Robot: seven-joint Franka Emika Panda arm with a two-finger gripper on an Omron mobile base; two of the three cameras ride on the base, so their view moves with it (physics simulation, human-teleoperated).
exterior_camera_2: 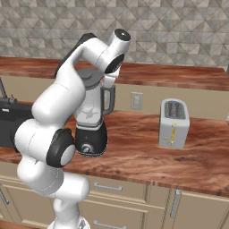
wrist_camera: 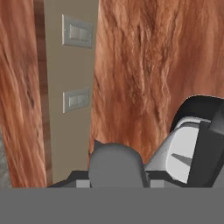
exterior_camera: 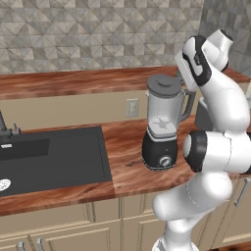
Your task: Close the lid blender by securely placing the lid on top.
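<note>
The blender (exterior_camera: 161,130) stands on the wooden counter, a black base with a silver dial under a clear tapered jar (exterior_camera_2: 91,107). The dark grey lid (exterior_camera: 164,84) lies across the jar's mouth, knob up. My gripper (exterior_camera_2: 109,82) reaches down at the lid's right edge, above the jar's handle. Its hand shows beside the lid in the left base view. In the hand view a dark grey lump of the lid (wrist_camera: 116,165) fills the gap where the fingertips rise, with the jar (wrist_camera: 183,153) just to its right. The gripper looks shut on the lid's rim.
A silver toaster (exterior_camera_2: 173,123) stands on the counter right of the blender. A dark sink (exterior_camera: 49,157) with a faucet lies to the left. Wall outlets (wrist_camera: 77,99) sit on the beige backsplash behind the blender, below a raised wooden ledge (exterior_camera: 73,81).
</note>
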